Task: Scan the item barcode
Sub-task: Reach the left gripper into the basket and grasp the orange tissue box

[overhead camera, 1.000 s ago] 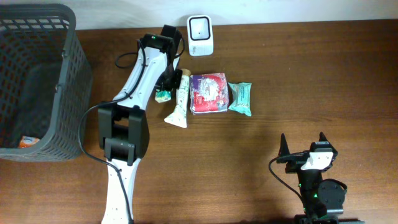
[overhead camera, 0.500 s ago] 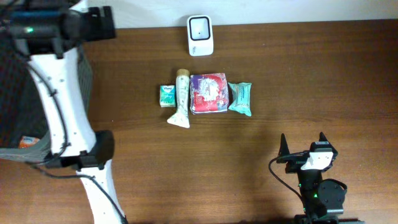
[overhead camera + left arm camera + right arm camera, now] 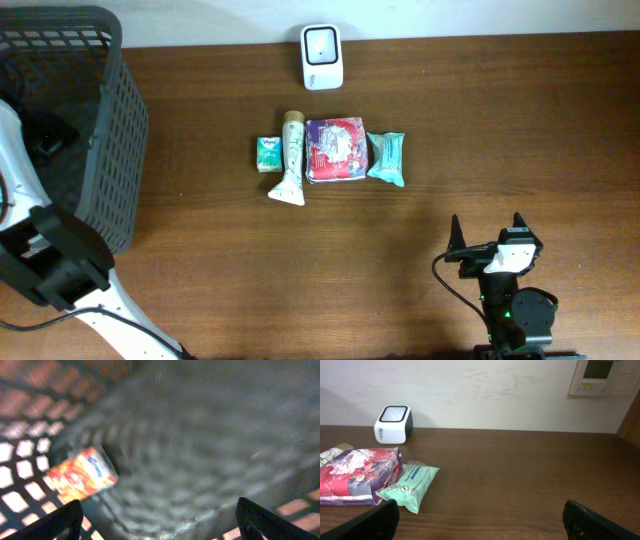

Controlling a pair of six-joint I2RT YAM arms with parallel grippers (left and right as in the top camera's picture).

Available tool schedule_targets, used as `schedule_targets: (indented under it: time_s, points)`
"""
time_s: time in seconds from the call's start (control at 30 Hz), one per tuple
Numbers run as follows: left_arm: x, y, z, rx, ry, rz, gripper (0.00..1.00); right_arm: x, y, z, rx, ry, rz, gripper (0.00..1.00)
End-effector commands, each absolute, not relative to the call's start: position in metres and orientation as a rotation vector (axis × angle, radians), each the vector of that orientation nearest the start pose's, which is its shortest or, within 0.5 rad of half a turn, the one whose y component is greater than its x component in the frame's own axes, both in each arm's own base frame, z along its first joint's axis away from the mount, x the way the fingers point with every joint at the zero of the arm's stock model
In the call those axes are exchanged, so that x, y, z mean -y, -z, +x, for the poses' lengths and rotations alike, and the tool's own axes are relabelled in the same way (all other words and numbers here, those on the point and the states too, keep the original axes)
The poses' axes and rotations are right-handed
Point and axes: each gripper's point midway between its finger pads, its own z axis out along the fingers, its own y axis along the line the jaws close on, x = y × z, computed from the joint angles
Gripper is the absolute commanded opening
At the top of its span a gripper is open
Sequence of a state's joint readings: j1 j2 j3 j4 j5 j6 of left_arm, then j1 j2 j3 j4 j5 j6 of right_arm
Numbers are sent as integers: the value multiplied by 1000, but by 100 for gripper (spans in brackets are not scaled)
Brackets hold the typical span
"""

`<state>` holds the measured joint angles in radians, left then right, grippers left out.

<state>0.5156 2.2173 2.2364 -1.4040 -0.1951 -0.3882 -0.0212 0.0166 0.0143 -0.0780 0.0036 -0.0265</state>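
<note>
My left pincer (image 3: 160, 527) hangs inside the dark grey plastic mesh basket (image 3: 125, 130) at the table's left end. Its fingers are spread wide with nothing between them. Below it a small orange-and-red cardboard box (image 3: 82, 479) lies blurred on the basket floor. My right pincer (image 3: 480, 525) hovers well above the front right of the brown wooden table (image 3: 500, 120), likewise gaping and empty. The white barcode scanner (image 3: 322, 56) stands at the table's back edge. Nearer to me, well apart from both pincers, four items lie in a row: a small green box (image 3: 267, 154), a cream tube (image 3: 289, 160), a red-and-purple packet (image 3: 335, 150) and a teal wipes pack (image 3: 387, 159), each touching or just beside its neighbour.
</note>
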Motion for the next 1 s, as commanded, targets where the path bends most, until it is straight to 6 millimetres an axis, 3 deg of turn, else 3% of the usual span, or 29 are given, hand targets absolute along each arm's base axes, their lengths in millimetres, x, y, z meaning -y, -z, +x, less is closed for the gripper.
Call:
schedule_targets:
  time_s: [0.0, 0.17, 0.23, 0.33, 0.4, 0.43, 0.57, 0.63, 0.7, 0.73, 0.8, 0.87, 0.97]
  points:
    - [-267, -114, 370, -2624, -373, -1485, 96, 8, -154, 246, -1658, 46, 12, 99]
    - [-296, -89, 330, -2573, -570, -1656, 90, 8, -154, 246, -1658, 46, 12, 99]
    - [-296, -79, 316, -2606, -613, -1679, 88, 8, -154, 246, -1658, 46, 12, 99]
    - [-293, -58, 312, -2616, -619, -1681, 84, 8, -154, 246, -1658, 46, 12, 99]
    - [-292, -51, 309, -2622, -620, -1683, 58, 8, -154, 246, -1658, 46, 12, 99]
    - [-291, -47, 308, -2626, -621, -1684, 55, 8, -154, 246, -1658, 46, 12, 99]
    - [-288, -39, 304, -2641, -623, -1688, 55, 8, -154, 246, -1658, 46, 12, 99]
    - [-289, -38, 304, -2639, -622, -1688, 38, 8, -154, 246, -1658, 46, 12, 99]
    - [-288, -39, 305, -2638, -622, -1687, 0, 8, -154, 246, -1658, 46, 12, 99]
    - [-289, -40, 306, -2634, -621, -1685, 0, 8, -154, 246, -1658, 46, 12, 99]
    - [-293, -53, 311, -2598, -615, -1676, 0, 8, -154, 246, -1658, 46, 12, 99]
    - [-299, -92, 326, -2492, -576, -1642, 0, 8, -154, 246, -1658, 46, 12, 98]
    - [-299, -196, 339, -2246, -530, -1537, 0, 8, -154, 246, -1658, 46, 13, 99]
